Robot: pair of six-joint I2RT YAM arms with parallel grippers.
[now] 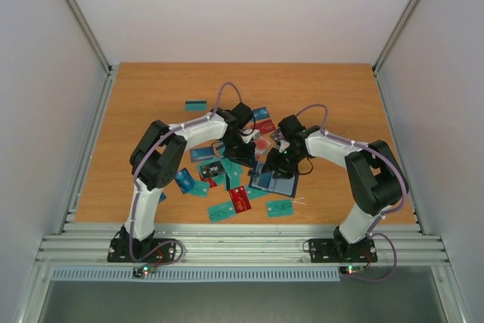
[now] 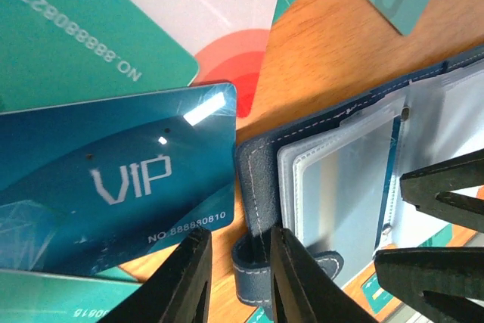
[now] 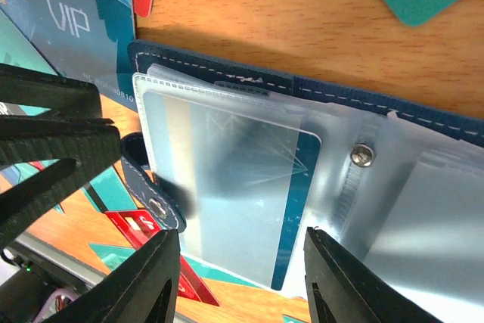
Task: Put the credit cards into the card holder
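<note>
Right hand [image 3: 240, 234] straddles open card holder [image 3: 227, 73]; overhead shows credit cards [image 1: 280, 208] scattered.

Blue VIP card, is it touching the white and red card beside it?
Touching. In the left wrist view the blue VIP card lies over the lower corner of the white and red card, with no gap showing.

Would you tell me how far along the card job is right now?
Done: the card holder lies open, with one blue card inside a clear sleeve. In hand: nothing. The right gripper straddles that sleeve with open jaws, and the left gripper sits by the clasp tab. Left: the VIP card and many credit cards on the table.
</note>
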